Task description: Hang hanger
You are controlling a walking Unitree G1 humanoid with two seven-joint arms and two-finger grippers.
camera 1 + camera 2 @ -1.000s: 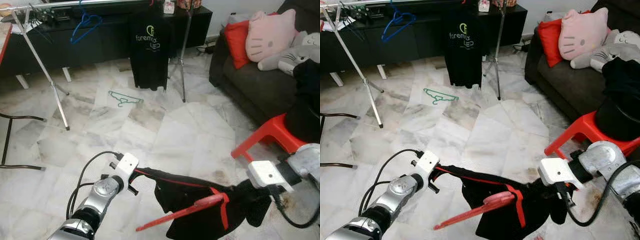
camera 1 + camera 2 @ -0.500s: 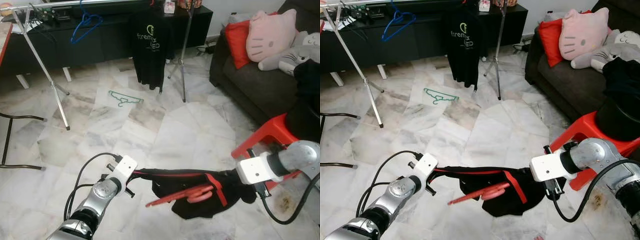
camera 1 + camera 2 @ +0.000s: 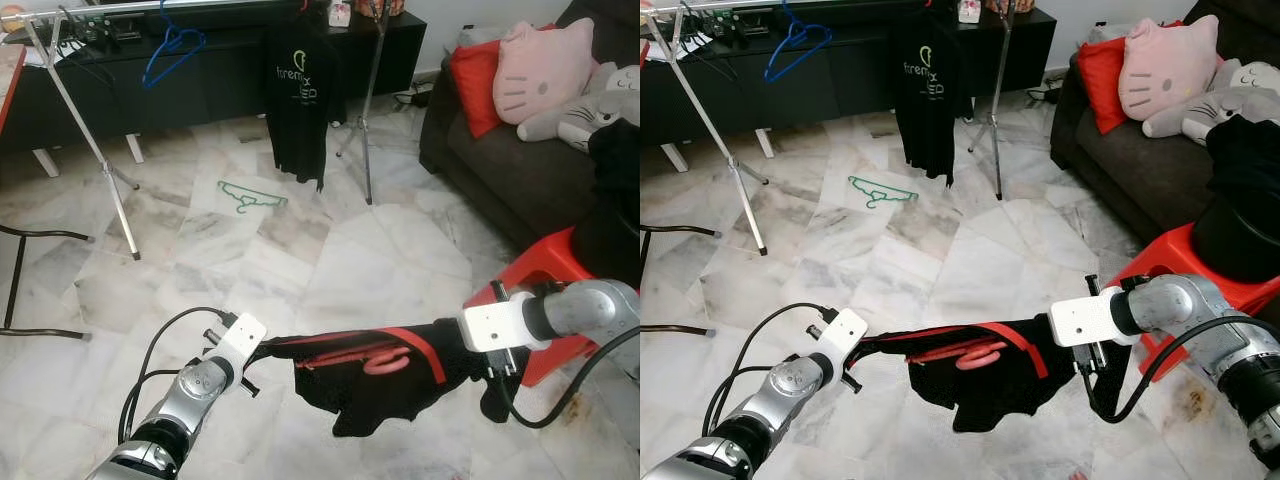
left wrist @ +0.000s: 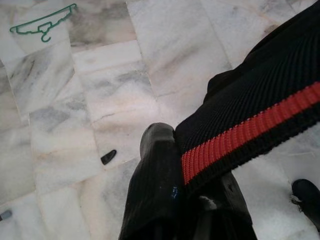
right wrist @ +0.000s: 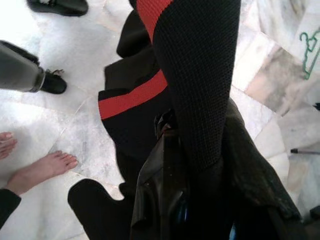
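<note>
Left eye view: I'm holding a black garment (image 3: 385,375) w/ red trim stretched between my two arms, above the marble floor (image 3: 330,250). My left claw (image 3: 262,352) pinches one end of it; in the left wrist view my black fingers (image 4: 155,170) are pressed onto the ribbed black hem w/ the red stripe. My right claw (image 3: 480,350) grips the other end, and in the right wrist view the fabric is bunched over my fingers (image 5: 165,165), clamped tight. A red hanger (image 3: 355,357) lies inside the garment's opening, roughly level, its hook end toward my right arm; the cloth sags below it.

Ahead, well apart from me, stands a metal clothes rack (image 3: 85,140): slanted leg on my left, upright post (image 3: 370,110) on the right, rail along the top edge of the pic. A blue hanger (image 3: 170,45) hangs on the rail, and a black T-shirt (image 3: 300,100) w/ a printed logo hangs near the post. A green hanger (image 3: 250,197) lies flat on the floor between the rack legs. Behind the rack is a long black cabinet (image 3: 200,80).

Open floor between me & the rack. On my right, a red plastic stool (image 3: 545,270) sits just beside my right arm, w/ a dark sofa (image 3: 500,160) behind it carrying a red cushion (image 3: 470,85) and a pink cat plush (image 3: 540,65). On my far left, a black chair frame (image 3: 20,285) at the edge. The right wrist view shows a person's bare foot (image 5: 35,170) on the floor near me.
</note>
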